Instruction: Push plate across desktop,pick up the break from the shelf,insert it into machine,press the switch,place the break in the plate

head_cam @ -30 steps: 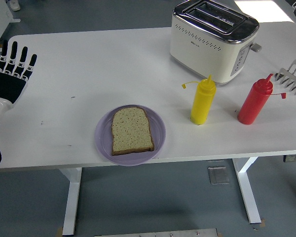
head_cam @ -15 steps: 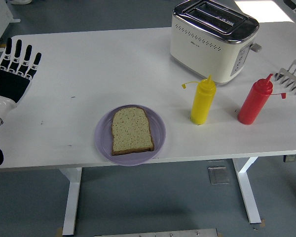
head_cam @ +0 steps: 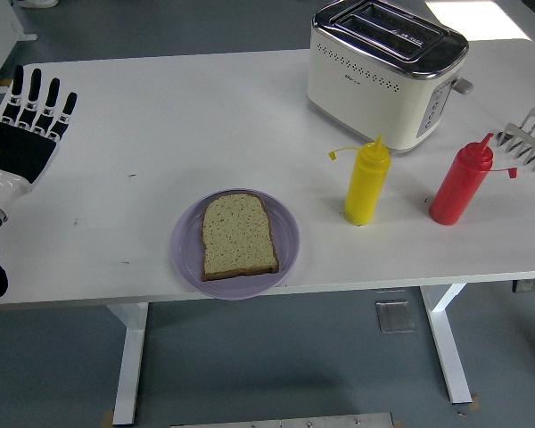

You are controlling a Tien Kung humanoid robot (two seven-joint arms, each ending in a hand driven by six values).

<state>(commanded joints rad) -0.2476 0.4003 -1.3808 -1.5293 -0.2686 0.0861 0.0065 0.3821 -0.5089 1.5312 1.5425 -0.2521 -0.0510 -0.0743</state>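
Observation:
A slice of bread (head_cam: 238, 235) lies flat on a lilac plate (head_cam: 285, 259) near the table's front edge. The cream toaster (head_cam: 383, 73) stands at the back right, its slots empty and its side lever (head_cam: 462, 86) facing right. A metal rack (head_cam: 530, 138) sits at the right edge, empty. My left hand (head_cam: 27, 125) hovers over the table's left side, fingers straight and spread, holding nothing, well left of the plate. The right hand is partly in view at the top right corner.
A yellow squeeze bottle (head_cam: 366, 182) and a red squeeze bottle (head_cam: 461, 182) stand between the plate and the toaster side. The white table (head_cam: 160, 125) ends just below the plate.
My left hand has drifted slightly up and to the right over the table. The plate, bread, bottles and toaster have not moved.

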